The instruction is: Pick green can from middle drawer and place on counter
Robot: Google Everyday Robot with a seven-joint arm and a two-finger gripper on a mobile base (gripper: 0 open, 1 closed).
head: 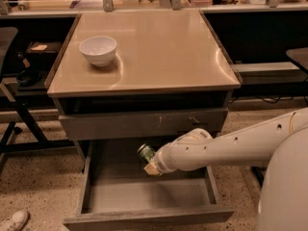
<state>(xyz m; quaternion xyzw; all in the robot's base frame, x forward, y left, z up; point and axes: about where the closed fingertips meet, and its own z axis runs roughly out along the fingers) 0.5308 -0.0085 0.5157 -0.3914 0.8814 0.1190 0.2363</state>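
Note:
The green can (145,152) is in my gripper (148,160), which is shut on it and holds it tilted above the floor of the open middle drawer (144,196), near the drawer's back. My white arm (226,146) reaches in from the right. The beige counter (154,47) lies above, with a white bowl (98,49) on its left part. The lower half of the can is hidden by the gripper.
A closed grey drawer front with yellowish scratches (144,124) sits just above the can. My white body (284,191) fills the lower right. A black desk and chair frame (19,81) stand at the left. A white shoe (12,221) is on the floor at lower left.

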